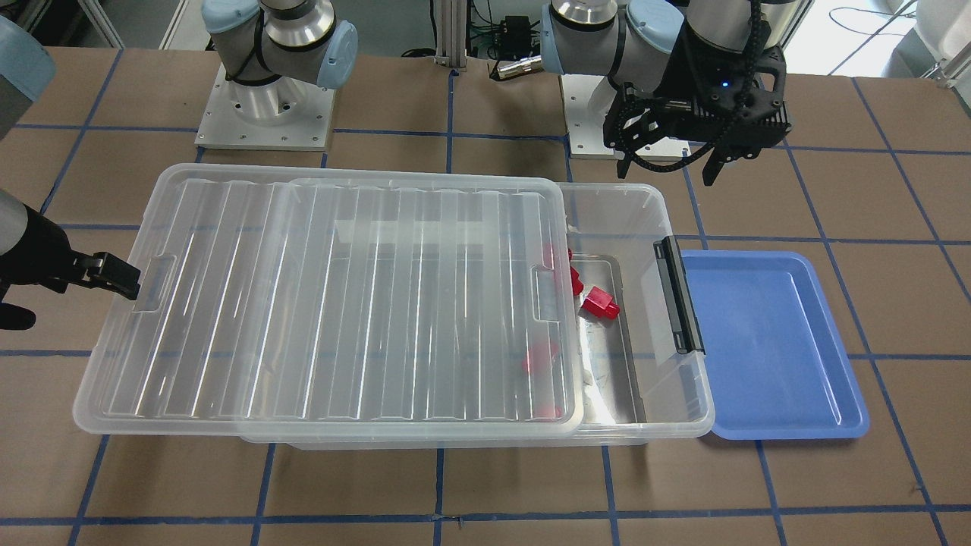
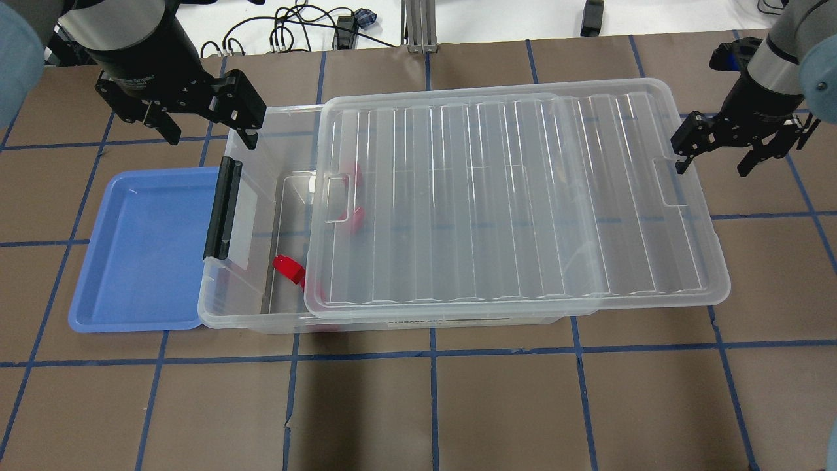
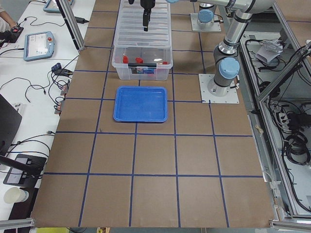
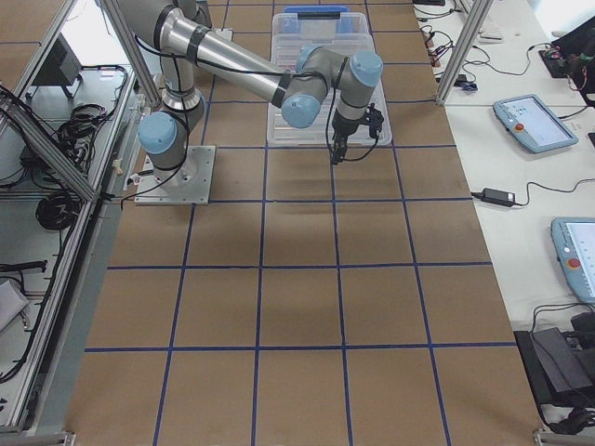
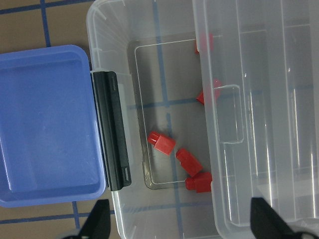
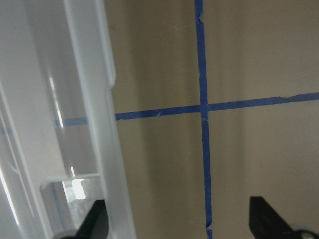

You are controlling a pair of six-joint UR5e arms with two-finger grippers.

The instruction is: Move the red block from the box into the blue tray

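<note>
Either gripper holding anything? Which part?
Nothing is held. The left gripper hangs open by the box's uncovered end; the right gripper is open beside the lid's edge.

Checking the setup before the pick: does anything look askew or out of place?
The lid sits shifted along the box, overhanging the end by the right gripper and leaving the black latch end uncovered.

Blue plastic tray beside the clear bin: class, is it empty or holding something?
Empty. The shallow blue plastic tray shows only bare floor; the visible small red plastic blocks lie inside the large clear plastic bin.
</note>
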